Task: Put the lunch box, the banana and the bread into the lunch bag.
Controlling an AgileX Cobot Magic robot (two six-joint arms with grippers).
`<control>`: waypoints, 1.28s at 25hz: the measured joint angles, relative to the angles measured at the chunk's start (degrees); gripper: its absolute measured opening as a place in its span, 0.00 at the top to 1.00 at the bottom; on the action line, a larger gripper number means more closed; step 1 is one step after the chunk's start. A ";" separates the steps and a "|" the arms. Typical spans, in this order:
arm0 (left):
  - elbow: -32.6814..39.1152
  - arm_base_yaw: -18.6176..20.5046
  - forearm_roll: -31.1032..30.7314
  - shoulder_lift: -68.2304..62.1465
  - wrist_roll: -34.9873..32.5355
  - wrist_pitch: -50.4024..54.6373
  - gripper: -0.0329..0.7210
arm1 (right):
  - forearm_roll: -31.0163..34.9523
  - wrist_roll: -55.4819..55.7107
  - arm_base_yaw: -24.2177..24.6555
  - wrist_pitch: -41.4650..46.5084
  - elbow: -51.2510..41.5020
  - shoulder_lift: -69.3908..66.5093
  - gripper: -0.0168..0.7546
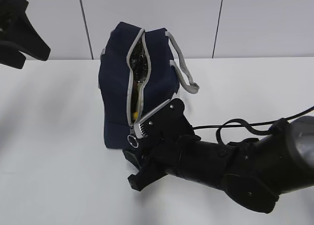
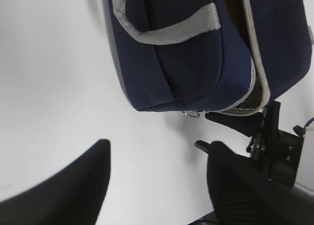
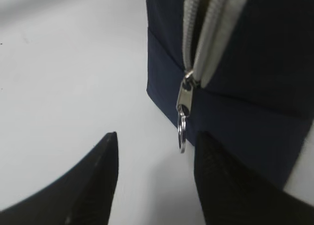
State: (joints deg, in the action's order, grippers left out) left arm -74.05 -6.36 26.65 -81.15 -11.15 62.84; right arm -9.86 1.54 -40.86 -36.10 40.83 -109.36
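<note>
The navy lunch bag (image 1: 115,87) stands on the white table with its grey zipper (image 1: 135,68) open along the top and down the near end. A strip of yellow (image 1: 131,108) shows in the gap and looks like the banana. The lunch box and the bread are not in view. My right gripper (image 3: 158,136) is open at the bag's near bottom corner. The zipper's ring pull (image 3: 182,134) hangs between its fingers, close to the right finger (image 3: 221,181) and not pinched. My left gripper (image 2: 159,146) is open and empty, raised at the far left (image 1: 22,41).
The grey strap handle (image 1: 184,72) droops over the bag's right side. My right arm (image 1: 235,166) lies low across the front right of the table, with its cable behind it. A white panelled wall (image 1: 157,14) stands behind the table.
</note>
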 joint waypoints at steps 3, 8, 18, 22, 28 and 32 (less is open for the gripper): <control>0.00 0.00 -0.05 0.00 -0.03 -0.15 0.38 | 0.03 -0.09 0.00 0.13 1.48 -1.64 0.52; 0.00 0.00 -0.01 0.00 -0.10 -0.19 0.38 | 0.42 -0.33 0.00 1.13 3.71 -4.36 0.55; 0.00 0.00 -0.01 0.00 -0.14 -0.39 0.38 | 3.12 -2.41 0.00 1.62 4.62 -4.96 0.85; 0.00 0.00 -0.01 0.00 -0.14 -0.39 0.39 | 3.72 -3.68 0.00 1.74 4.62 -4.96 0.98; 0.00 0.00 -0.01 0.00 -0.14 -0.44 0.39 | 4.06 -4.09 0.00 2.30 4.62 -4.96 1.00; 0.00 0.00 -0.01 0.00 -0.14 -0.44 0.39 | 4.38 -4.22 0.00 4.48 4.62 -3.43 1.00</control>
State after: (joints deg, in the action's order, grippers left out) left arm -74.05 -6.36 26.64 -81.15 -11.29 62.41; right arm -5.48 -2.69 -40.86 -31.63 45.46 -112.79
